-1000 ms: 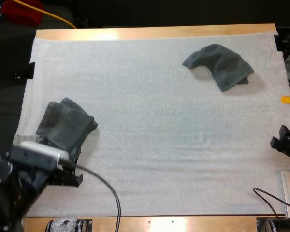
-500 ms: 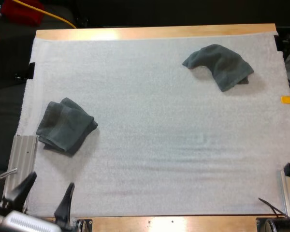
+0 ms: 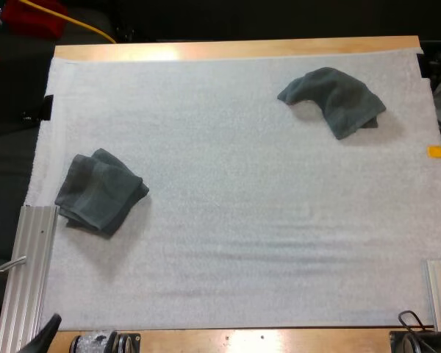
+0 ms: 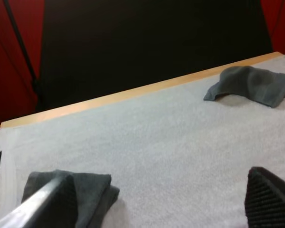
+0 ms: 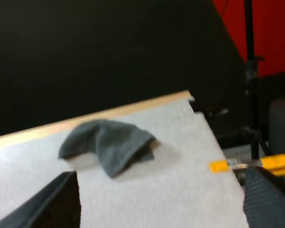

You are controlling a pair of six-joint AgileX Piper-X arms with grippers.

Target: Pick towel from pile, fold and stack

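Since one towel lies folded and the other lies crumpled, I judge the job about half done: what is left is to pick up the crumpled one, fold it and stack it on the first. The wooden bench (image 3: 228, 50) carries a white mat (image 3: 242, 235) over nearly all of its top. On the mat's far right part sits the crumpled towel (image 3: 334, 99), dark grey-green and humped in the middle, with one corner drooping out to the left. Well apart from it, at the mat's left side, lies the folded towel (image 3: 99, 193), a squat layered square turned at an angle, its edges not quite flush. My left jaws and my right jaws both stand wide apart and hold nothing, each well short of either towel.
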